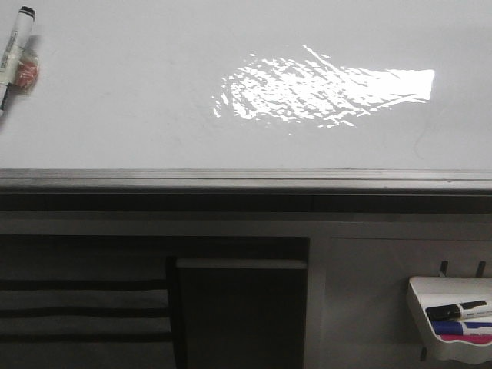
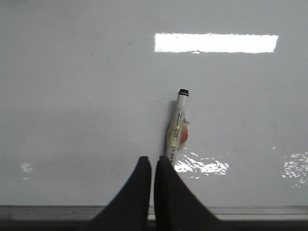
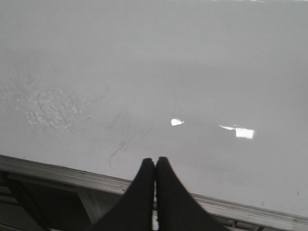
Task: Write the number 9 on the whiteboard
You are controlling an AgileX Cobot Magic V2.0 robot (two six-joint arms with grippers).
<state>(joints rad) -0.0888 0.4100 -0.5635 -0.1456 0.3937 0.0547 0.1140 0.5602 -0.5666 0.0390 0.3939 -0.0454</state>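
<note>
The whiteboard is a large glossy grey-white board with a bright glare patch and a dark bottom rail. It also fills the left wrist view and the right wrist view. No number 9 shows on it, only faint old smudges. A white marker with a black cap is stuck to the board at the far left, with a yellowish tag with an orange patch. It shows in the left wrist view just beyond my left gripper, which is shut and empty. My right gripper is shut and empty over the rail.
A small white marker tray hangs at the lower right below the board and holds a black marker and coloured ones. Dark panels and a grey frame lie under the rail.
</note>
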